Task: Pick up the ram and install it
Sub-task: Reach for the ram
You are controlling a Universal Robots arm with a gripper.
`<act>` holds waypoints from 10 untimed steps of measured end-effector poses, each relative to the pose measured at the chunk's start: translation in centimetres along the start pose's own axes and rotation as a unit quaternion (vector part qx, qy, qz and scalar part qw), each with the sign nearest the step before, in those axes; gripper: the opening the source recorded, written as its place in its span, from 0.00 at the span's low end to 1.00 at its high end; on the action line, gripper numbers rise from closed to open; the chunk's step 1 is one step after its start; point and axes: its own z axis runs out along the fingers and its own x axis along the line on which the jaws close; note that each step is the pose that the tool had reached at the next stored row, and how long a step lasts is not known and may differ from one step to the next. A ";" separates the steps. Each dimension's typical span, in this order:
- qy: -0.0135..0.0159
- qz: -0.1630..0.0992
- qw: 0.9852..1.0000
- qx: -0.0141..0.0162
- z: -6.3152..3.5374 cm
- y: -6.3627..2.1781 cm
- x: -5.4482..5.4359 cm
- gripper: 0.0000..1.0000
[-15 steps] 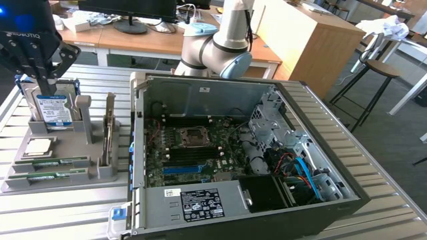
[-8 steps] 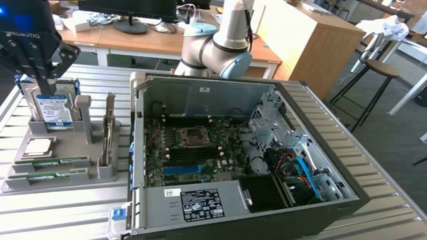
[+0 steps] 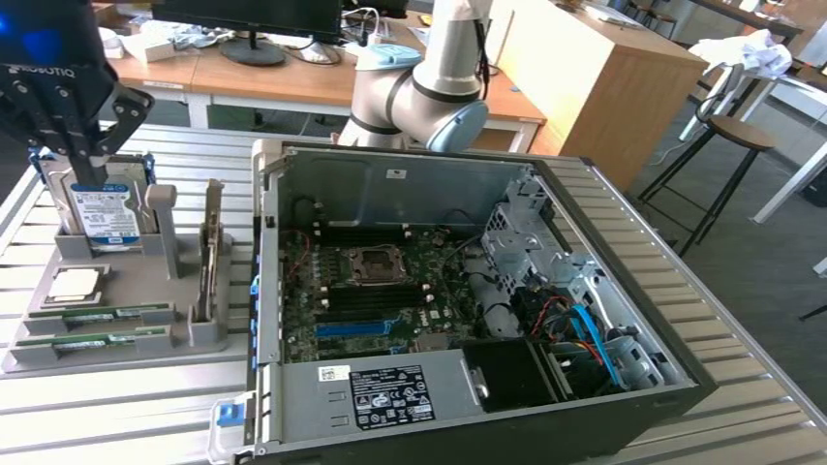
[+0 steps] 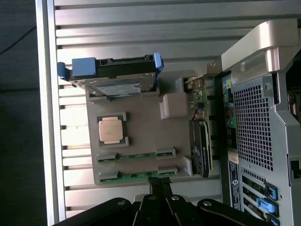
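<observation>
two thin green sticks stand on their long edges in their slots on the grey tray [image 4: 150, 127], side by side, at the end far from the hard drive [image 4: 113, 77]. the ram [image 4: 136, 175] closest to the gripper [image 4: 160, 184] is the outer one. the other stick [image 4: 136, 156] is just beside it, near the square silver chip [image 4: 112, 129]. the gripper hangs above the tray with its fingers pressed together, holding nothing.

the ram looks light and stiff, but thin and easy to break. its flat faces carry little chips, so it is likely best pinched gently by its long edges, near the middle, and kept straight.

the exterior view looks down into the open computer case [image 3: 621, 291] and shows the green board [image 3: 323, 291] inside. the wrist view sees the case from its back grille, so the inside is hidden there. the wrist view does show the closed fingertips right by the ram's edge.
</observation>
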 end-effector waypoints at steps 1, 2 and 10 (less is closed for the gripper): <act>0.000 0.000 1.000 0.000 0.00 -0.13 0.0 0.10; 0.000 0.000 1.000 0.000 -0.01 -0.29 0.0 0.10; 0.000 0.000 1.000 0.000 -0.05 -1.38 -0.1 0.10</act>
